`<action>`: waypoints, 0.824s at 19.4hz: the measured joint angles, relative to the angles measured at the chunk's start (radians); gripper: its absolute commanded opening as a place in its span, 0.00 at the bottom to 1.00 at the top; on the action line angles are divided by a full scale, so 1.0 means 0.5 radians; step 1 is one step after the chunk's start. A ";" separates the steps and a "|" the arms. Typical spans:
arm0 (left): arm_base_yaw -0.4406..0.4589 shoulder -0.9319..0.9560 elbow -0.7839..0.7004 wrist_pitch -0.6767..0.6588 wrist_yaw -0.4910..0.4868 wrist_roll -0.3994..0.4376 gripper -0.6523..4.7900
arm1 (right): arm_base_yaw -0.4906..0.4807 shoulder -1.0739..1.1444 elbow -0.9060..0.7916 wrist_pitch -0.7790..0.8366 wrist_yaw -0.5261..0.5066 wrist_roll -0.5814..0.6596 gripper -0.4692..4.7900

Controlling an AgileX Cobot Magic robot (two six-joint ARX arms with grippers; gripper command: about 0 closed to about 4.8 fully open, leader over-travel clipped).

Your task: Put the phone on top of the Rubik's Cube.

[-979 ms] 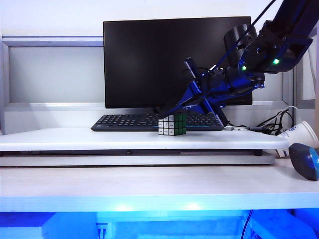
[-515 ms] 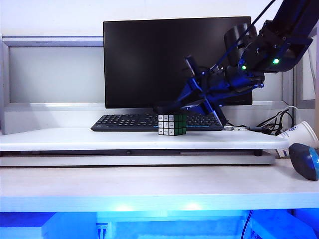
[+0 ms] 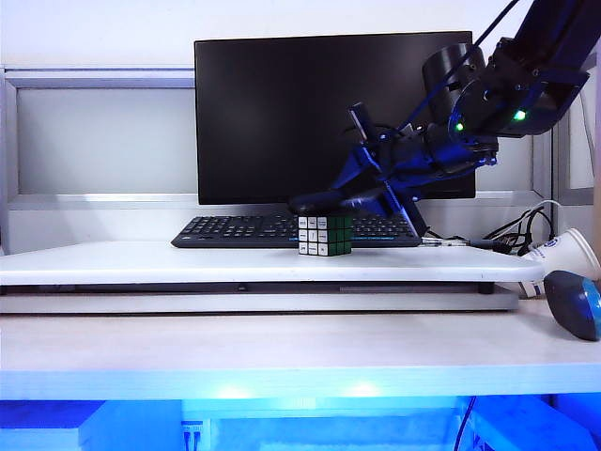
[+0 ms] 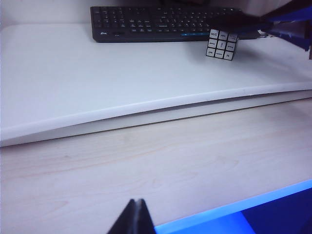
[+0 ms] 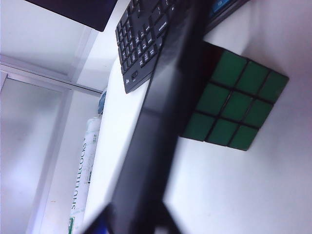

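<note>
The Rubik's Cube stands on the raised white board in front of the keyboard, white face toward the exterior camera. Its green face shows in the right wrist view. The phone lies about level across the cube's top, a dark slab running out from between my right fingers. My right gripper reaches in from the right, jaws parted around the phone's near end. My left gripper is shut and empty, low over the front desk, well short of the cube.
A black keyboard and a dark monitor stand behind the cube. A dark-blue mouse, a tipped paper cup and cables lie at the right. A shuttlecock tube stands beyond the board's edge.
The phone has dropped from a steep tilt to lie level on the cube's top. My right jaws have spread apart. Neither arm has moved.
</note>
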 measured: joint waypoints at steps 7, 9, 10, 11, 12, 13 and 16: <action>0.000 0.000 0.000 0.000 0.000 0.000 0.11 | 0.000 0.000 0.003 -0.127 0.001 -0.001 0.67; 0.000 0.000 0.000 0.000 0.000 0.000 0.11 | 0.000 0.000 0.008 -0.124 0.001 -0.002 0.82; 0.000 0.000 0.000 0.000 0.000 0.000 0.11 | 0.000 0.000 0.008 -0.124 0.009 -0.002 0.84; 0.000 0.000 0.000 0.000 0.000 0.000 0.11 | 0.000 0.000 0.008 -0.124 0.021 -0.001 0.84; 0.000 0.000 0.000 0.000 0.000 0.000 0.11 | 0.000 0.000 0.008 -0.124 0.031 -0.001 0.84; 0.000 0.000 0.000 0.000 0.000 0.000 0.11 | 0.000 0.000 0.008 -0.124 0.032 -0.002 0.84; 0.000 0.000 0.000 0.000 0.000 0.000 0.11 | -0.024 0.000 0.008 -0.117 0.037 -0.010 0.84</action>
